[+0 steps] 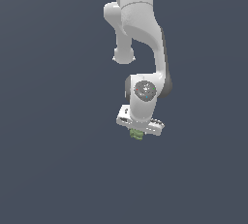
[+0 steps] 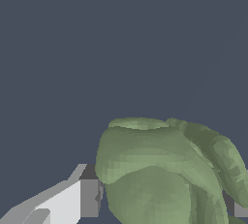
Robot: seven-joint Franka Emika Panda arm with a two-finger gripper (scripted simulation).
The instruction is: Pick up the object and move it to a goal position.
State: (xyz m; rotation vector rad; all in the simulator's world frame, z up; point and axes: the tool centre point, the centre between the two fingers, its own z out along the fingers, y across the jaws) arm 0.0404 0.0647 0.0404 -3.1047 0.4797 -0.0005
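Observation:
The object (image 1: 136, 134) is a small olive-green lumpy item that shows just under the white hand of my arm in the exterior view. In the wrist view the object (image 2: 164, 174) is large and bumpy and sits between my two fingers. One grey finger pad (image 2: 89, 196) presses against its side; the other finger shows only as a sliver behind it. My gripper (image 1: 137, 132) is shut on the object. The fingertips are hidden behind the hand in the exterior view.
The white arm (image 1: 138, 34) comes down from above the middle of the exterior view. All around it is a plain dark blue-grey surface (image 1: 48, 145) with no other objects or edges in sight.

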